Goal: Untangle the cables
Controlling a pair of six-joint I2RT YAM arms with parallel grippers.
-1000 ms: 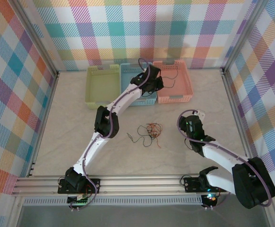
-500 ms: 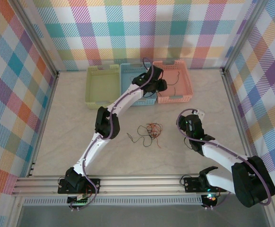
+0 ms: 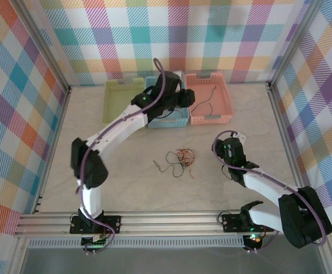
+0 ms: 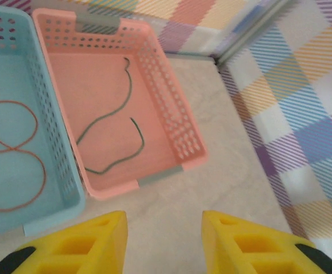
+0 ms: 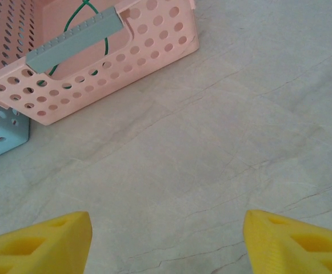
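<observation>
Your left gripper (image 4: 163,228), right gripper (image 5: 167,228): released, empty. Mid table (image 3: 126,182), pinch one loose, seemingly black end of the red-green-black thin-wire tangle (image 3: 180,160).

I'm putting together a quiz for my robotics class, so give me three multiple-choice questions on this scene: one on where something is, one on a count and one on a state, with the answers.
1. Where does the green cable lie?
A) blue basket
B) yellow-green basket
C) pink basket

2. How many baskets stand in the row?
A) three
B) two
C) four

3. How are the left fingers?
A) shut on a cable
B) open and empty
C) shut and empty

Answers:
1. C, the green strand lies on the pink floor.
2. A, one yellow-green, one blue and one pink stand side by side.
3. B, they stand apart with only bare table between them.
</observation>
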